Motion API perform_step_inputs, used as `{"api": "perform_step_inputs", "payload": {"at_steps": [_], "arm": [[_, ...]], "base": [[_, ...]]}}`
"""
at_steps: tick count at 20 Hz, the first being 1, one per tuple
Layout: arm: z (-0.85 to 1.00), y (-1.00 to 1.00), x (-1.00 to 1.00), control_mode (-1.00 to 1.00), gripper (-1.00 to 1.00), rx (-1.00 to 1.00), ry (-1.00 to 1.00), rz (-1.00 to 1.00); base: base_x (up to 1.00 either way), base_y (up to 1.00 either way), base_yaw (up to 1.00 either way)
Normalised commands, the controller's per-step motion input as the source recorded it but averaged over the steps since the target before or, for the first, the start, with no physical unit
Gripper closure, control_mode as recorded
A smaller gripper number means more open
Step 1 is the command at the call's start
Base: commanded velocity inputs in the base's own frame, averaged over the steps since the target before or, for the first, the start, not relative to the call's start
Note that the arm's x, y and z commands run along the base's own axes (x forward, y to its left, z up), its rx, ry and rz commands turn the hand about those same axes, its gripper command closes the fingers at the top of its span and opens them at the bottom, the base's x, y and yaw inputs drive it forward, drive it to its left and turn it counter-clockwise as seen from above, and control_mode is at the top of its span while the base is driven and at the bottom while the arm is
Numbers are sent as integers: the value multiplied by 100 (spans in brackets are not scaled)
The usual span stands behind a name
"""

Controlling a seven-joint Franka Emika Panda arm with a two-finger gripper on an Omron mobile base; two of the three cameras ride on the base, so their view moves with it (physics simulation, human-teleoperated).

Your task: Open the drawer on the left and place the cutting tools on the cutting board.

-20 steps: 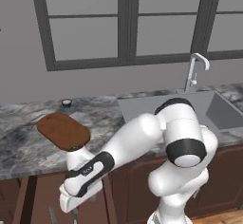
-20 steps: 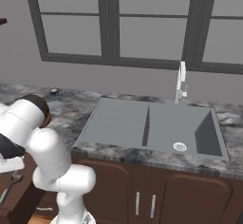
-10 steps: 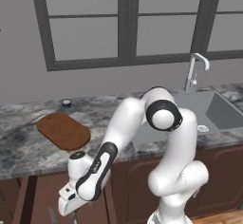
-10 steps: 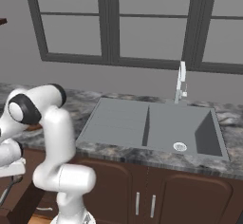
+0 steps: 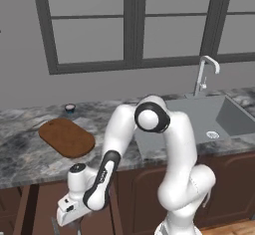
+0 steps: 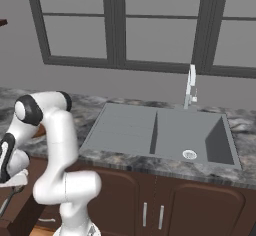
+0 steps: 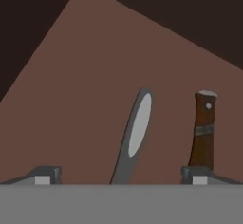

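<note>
My gripper (image 7: 121,175) hangs open inside the pulled-out drawer (image 7: 85,76), over its lighter brown floor. A slim grey peeler-like tool (image 7: 135,133) with an oval slot lies between my fingertips, pointing away from me. A knife (image 7: 204,130) with a dark brown handle lies just beyond my right fingertip (image 7: 197,174). Neither tool is held. From the left base view, the gripper (image 5: 67,225) sits low under the counter edge in the drawer (image 5: 42,201). The reddish-brown cutting board (image 5: 67,137) lies bare on the counter above it. The gripper (image 6: 11,192) also shows at the left edge of the right base view.
A small dark-and-teal cup (image 5: 70,108) stands behind the board near the wall. A grey sink (image 5: 199,119) with a tap (image 5: 204,74) fills the counter to the right. Dark cabinet doors (image 6: 155,210) run below the sink.
The arm's elbow has swung up and over the counter while the hand has sunk lower and a little left into the drawer. The jaws have stayed open.
</note>
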Motion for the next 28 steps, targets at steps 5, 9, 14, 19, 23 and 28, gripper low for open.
{"api": "perform_step_inputs", "payload": {"at_steps": [5,9,14,19,23,28], "arm": [[-28,31,7,-100,-100,-2,0,-9],[-33,23,1,-100,-100,-7,0,-7],[-40,0,0,-100,-100,-7,0,-3],[-31,10,5,-100,-100,-1,0,-6],[-26,12,1,-100,100,-1,0,-6],[1,0,-1,-100,100,1,-2,0]], "base": [[0,0,0],[0,0,0],[0,0,0],[0,0,0],[0,0,0],[0,0,0]]}}
